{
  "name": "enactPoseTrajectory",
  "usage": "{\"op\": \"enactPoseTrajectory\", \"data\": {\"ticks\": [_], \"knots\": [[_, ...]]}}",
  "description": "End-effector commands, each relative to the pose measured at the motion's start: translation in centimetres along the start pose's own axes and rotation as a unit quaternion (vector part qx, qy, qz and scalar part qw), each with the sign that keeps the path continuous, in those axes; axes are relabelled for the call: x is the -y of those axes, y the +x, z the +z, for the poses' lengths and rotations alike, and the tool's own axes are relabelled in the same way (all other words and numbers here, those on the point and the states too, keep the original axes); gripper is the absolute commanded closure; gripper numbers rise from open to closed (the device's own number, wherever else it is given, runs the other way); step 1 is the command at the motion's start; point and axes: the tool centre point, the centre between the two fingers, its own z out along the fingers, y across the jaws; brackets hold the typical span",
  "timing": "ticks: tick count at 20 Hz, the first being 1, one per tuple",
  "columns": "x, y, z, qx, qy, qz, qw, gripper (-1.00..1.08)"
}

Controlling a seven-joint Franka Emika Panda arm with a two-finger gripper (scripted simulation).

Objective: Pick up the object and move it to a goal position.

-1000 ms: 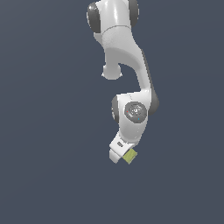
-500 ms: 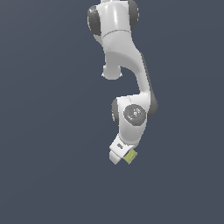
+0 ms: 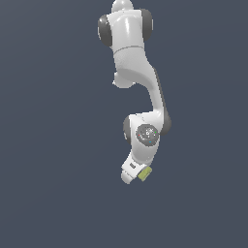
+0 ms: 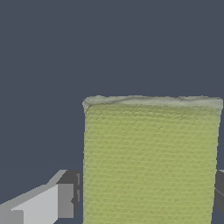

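Where the white arm point(image 3: 138, 82) ends low in the exterior view, sits the gripper point(image 3: 137, 173), open around the yellow-green block point(image 3: 144, 174). Flanked on two opposite sides, as seen in the wrist view: one grey finger pad point(image 4: 69, 200) a small gap away from one flank of the block point(image 4: 151, 162), the other pad point(image 4: 219, 195) by the opposite flank, at the frame's edge. Held open, then, wider than the block between the pads. Rests on the plain dark blue-grey surface point(image 3: 53, 145), not held by the fingers. Shows only as a small tilted patch in the exterior view, poking out from the white hand toward the exterior view's right, with its upper end leaning to that same side. Fills much of the wrist view, with fine ridged lines across the broad face and a paler, slightly uneven rim at the far end. Runs lengthwise away from the wrist camera, out past the fingertips, long axis roughly along the fingers; near end cut off by the frame, so full length not visible.
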Motion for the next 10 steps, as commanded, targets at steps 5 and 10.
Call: {"op": "enactPoseTrajectory", "data": {"ticks": [5, 10], "knots": [[-0.05, 0.09, 0.04, 0.0, 0.0, 0.0, 1.0, 1.08], [-0.05, 0.09, 0.04, 0.0, 0.0, 0.0, 1.0, 1.08]]}}
